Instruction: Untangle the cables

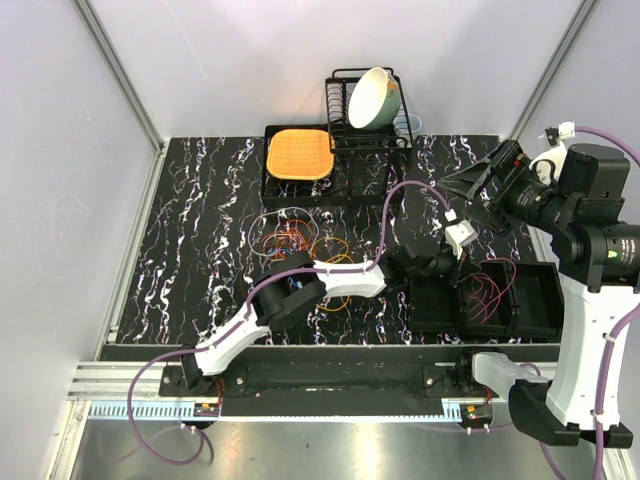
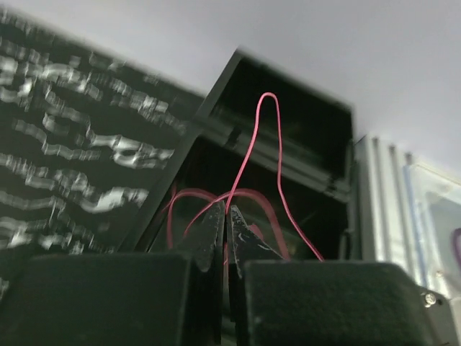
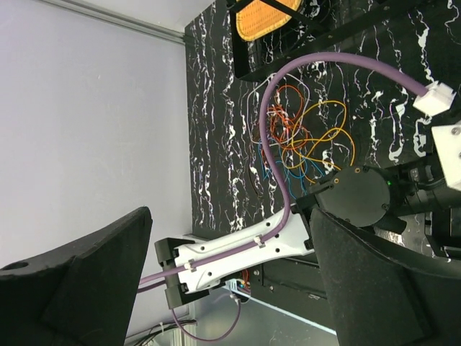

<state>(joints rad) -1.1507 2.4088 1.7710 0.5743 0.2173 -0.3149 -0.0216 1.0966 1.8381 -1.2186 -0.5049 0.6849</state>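
Left gripper (image 2: 225, 231) pinching thin red wire (image 2: 268, 94), looping over boxy matte-black bin (image 2: 288, 76); right gripper (image 3: 230, 216) hanging wide open, 2 o'clock.

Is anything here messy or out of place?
Yes: thin coloured cables lie tangled in a loose heap on the table. One red cable is apart from them, pinched in the shut left tool at the black box, its loop sticking up.

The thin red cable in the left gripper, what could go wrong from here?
The thin red cable loops tall over the open black plastic box, so it may spring out on release. Its strands crowd the shut left gripper and might snag when that withdraws. The white left forearm lies over the loose orange and blue cable pile and could drag it.
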